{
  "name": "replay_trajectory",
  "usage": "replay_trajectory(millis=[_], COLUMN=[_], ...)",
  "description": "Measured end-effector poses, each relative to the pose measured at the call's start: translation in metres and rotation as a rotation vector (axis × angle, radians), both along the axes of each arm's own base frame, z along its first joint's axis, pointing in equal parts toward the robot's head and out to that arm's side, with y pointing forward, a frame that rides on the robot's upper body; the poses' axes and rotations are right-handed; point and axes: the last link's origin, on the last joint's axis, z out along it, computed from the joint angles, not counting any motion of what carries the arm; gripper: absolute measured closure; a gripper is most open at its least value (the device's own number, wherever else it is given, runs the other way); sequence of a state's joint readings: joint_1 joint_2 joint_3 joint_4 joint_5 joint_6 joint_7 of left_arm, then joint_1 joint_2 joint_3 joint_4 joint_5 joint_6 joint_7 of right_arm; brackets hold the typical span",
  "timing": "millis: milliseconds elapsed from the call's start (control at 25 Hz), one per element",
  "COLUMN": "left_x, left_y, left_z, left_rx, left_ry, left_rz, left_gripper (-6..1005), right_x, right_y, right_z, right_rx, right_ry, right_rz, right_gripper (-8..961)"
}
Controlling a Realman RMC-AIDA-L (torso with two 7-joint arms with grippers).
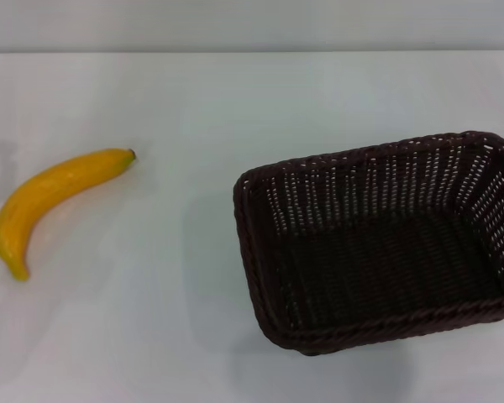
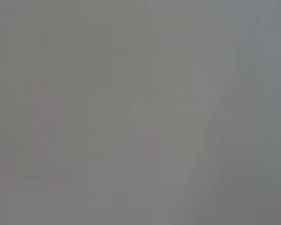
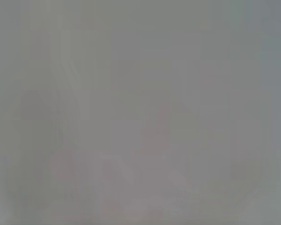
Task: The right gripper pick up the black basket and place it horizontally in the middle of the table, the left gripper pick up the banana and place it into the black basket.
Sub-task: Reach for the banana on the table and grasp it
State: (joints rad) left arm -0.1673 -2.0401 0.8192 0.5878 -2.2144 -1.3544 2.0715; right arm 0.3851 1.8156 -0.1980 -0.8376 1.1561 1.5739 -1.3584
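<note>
Two items on the table | black basket sits right, skewed, so we judge it unplaced | banana lies left, well apart | left gripper, right gripper unseen; wrist views perhaps blank, so grip state unknown

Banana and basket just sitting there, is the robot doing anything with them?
Nothing is being handled right now. The banana lies alone on the left side of the white table, and the black basket sits empty on the right side, turned a little askew and running off the head view's right edge. The two are well apart. Neither gripper shows in the head view, and both wrist views show only a plain grey blur, so the job of moving the basket and dropping the banana in has not begun.
</note>
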Motion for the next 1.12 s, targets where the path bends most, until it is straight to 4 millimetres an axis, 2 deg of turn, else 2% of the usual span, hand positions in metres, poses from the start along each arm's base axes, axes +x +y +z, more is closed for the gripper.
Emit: replay_trajectory(millis=[120,280,360,600,840,1040,1120], left_x=[0.0,0.001,0.002,0.007,0.006,0.008,0.005], left_y=[0.005,0.011,0.022,0.038,0.054,0.063,0.065], left_z=[0.008,0.014,0.014,0.014,0.014,0.014,0.017], left_rx=[-0.063,-0.134,-0.259,-0.453,-0.676,-0.77,-0.8], left_ry=[-0.045,-0.07,-0.072,-0.032,0.019,0.073,0.085], left_rz=[0.025,0.059,0.116,0.197,0.344,0.423,0.473], left_gripper=[880,881,879,874,869,708,607], right_x=[0.018,0.028,0.03,0.034,0.028,0.025,0.024], right_y=[-0.002,-0.006,-0.008,-0.013,-0.016,-0.014,-0.013], right_z=[0.008,0.013,0.012,0.001,-0.009,-0.016,-0.019], right_rx=[0.006,-0.007,-0.025,-0.081,-0.117,-0.114,-0.113], right_ry=[0.019,0.012,0.025,0.076,0.101,0.131,0.138], right_rz=[-0.06,-0.09,-0.118,-0.171,-0.136,-0.123,-0.121], right_gripper=[640,770,835,900,952,940,936])
